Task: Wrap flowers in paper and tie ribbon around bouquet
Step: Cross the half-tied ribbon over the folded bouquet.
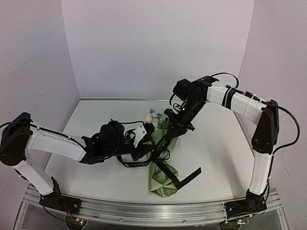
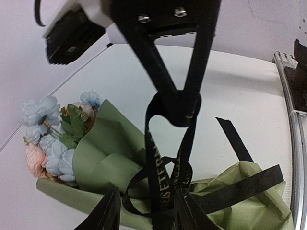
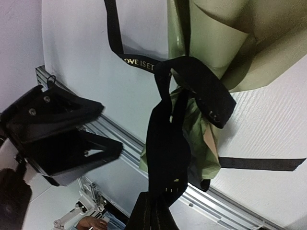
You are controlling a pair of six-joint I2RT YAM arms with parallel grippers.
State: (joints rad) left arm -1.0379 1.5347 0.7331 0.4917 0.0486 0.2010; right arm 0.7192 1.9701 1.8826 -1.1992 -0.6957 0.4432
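Here we note the olive-green paper-cone bouquet (image 1: 162,179) of pink and blue blooms lying blooms-far, tail-near between the arms — right gripper (image 3: 154,211) clamped on the narrow black lettered ribbon (image 2: 156,163) over its waist, left gripper (image 2: 146,213) parted round a strand.

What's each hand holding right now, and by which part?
Right hand is shut on the ribbon, pinching a loop of it above the bouquet. Left hand stands open; a ribbon strand runs between its fingers, apparently unclamped.
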